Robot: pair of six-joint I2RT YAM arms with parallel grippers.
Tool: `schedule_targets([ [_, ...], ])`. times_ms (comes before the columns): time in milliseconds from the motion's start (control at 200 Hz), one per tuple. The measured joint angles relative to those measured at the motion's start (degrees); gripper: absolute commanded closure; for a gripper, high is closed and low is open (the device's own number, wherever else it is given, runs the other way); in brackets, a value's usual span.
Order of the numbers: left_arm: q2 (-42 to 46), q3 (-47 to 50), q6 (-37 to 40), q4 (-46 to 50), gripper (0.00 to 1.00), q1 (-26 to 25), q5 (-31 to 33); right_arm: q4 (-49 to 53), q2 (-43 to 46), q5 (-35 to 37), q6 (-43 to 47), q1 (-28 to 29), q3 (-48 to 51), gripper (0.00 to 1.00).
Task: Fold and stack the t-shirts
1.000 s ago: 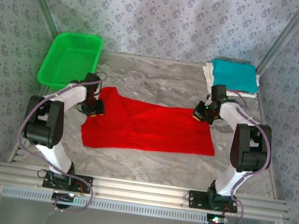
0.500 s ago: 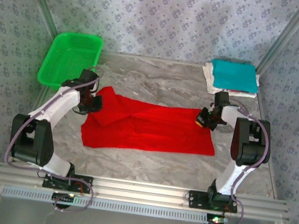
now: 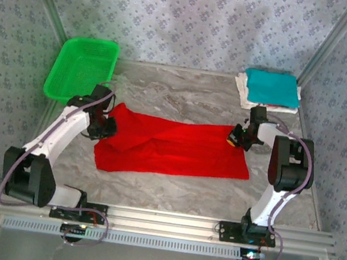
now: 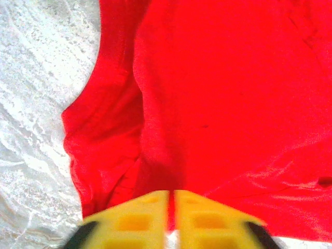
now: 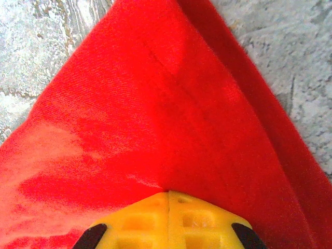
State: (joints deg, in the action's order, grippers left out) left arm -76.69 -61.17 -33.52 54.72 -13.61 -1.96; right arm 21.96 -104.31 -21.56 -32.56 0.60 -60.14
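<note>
The bright red t-shirt (image 3: 177, 149) lies spread across the middle of the table, with its upper left part bunched into a fold. My left gripper (image 3: 104, 127) is at that left fold; in the left wrist view its yellow fingers (image 4: 137, 218) are shut with red cloth (image 4: 218, 93) pinched in the thin slit between them. At the shirt's far right corner my right gripper (image 3: 235, 137) is shut on the red cloth (image 5: 155, 119), tips pressed together (image 5: 169, 193). The teal t-shirt (image 3: 270, 87) lies folded on the whitish t-shirt (image 3: 242, 92) at the back right.
A green mesh basket (image 3: 82, 68) stands at the back left. Bare marble table (image 3: 184, 102) lies behind the red shirt and in front of it toward the metal rails (image 3: 167, 223). Patterned walls close in the sides and back.
The left arm's elbow has swung out toward the near left while its gripper drew the shirt's left fold slightly nearer. The right gripper dropped a little toward the shirt's corner, then held still.
</note>
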Motion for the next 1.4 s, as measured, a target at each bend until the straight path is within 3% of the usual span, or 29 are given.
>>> schedule_targets([
  [320,-1.38,-3.52,2.62,0.74,0.65,1.86,-0.39,0.0,-0.02,-0.35,0.0,-0.11,0.0,1.0],
  [545,-18.03,-17.53,9.86,-7.08,0.59,3.3,-0.37,0.07,0.0,-0.35,0.04,-0.09,-0.37,1.0],
  [864,-37.33,-27.87,13.4,-11.13,0.55,3.45,1.36,0.15,1.92,-0.28,0.07,0.72,-2.89,1.0],
  [1004,-40.7,-30.12,13.9,-12.04,0.65,3.56,2.19,0.07,2.12,-0.26,0.07,1.05,-3.78,1.0],
  [1074,-41.86,-30.36,13.73,-12.44,0.84,3.76,2.71,0.11,2.12,-0.2,0.04,1.11,-3.78,1.0],
  [1129,-42.84,-30.53,14.16,-12.57,0.88,3.76,3.17,0.13,2.12,-0.11,0.07,1.09,-3.78,1.0],
  [1179,-43.5,-30.64,14.21,-12.57,1.0,3.87,3.58,0.13,2.12,-0.09,0.07,1.09,-3.78,1.0],
  [1404,-43.63,-30.84,13.97,-12.39,1.0,3.85,5.75,0.13,2.12,0.66,0.07,1.09,-3.78,1.0],
])
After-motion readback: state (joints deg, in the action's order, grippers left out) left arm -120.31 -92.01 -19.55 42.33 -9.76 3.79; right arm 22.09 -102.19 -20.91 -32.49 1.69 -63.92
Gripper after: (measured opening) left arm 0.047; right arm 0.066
